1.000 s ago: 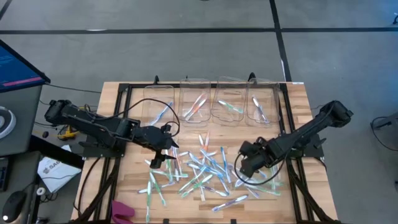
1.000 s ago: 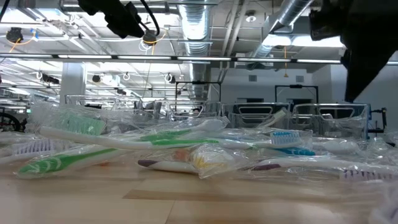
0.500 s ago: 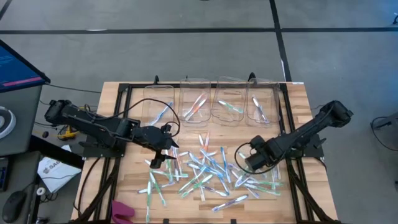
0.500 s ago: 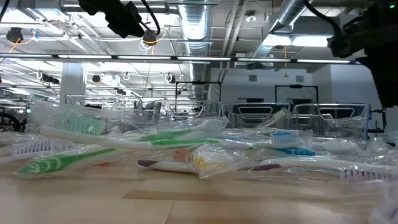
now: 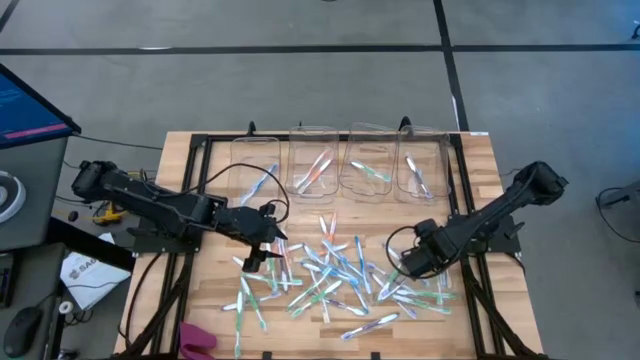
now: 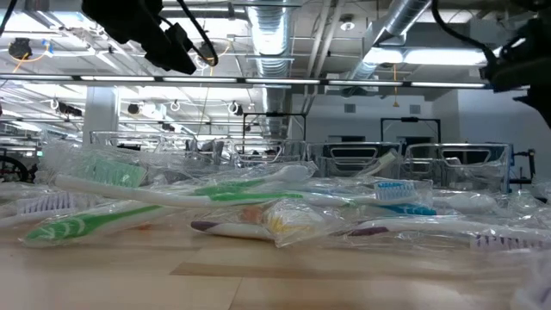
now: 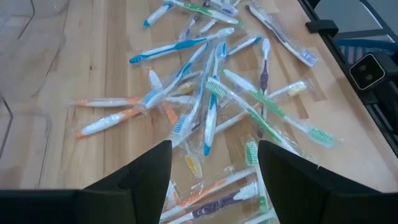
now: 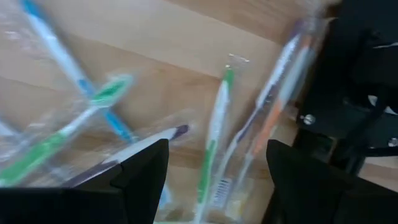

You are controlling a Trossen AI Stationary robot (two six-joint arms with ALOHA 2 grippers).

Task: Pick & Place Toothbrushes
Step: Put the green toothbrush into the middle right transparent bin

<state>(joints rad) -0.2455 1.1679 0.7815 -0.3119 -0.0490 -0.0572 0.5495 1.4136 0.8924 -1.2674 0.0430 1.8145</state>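
Hovering over the toothbrushes (image 5: 330, 270) scattered on the tabletop (image 5: 200, 310), left gripper (image 5: 268, 238) and right gripper (image 5: 400, 268) both have jaws spread, holding nothing.

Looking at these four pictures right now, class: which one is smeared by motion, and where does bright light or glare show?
Right wrist view: smeared, the toothbrushes streak across the wood. Left wrist view: sharp. Low view: bright ceiling lights behind, glare on the clear wrappers, arms dark silhouettes. High view: even light, no strong shadows.
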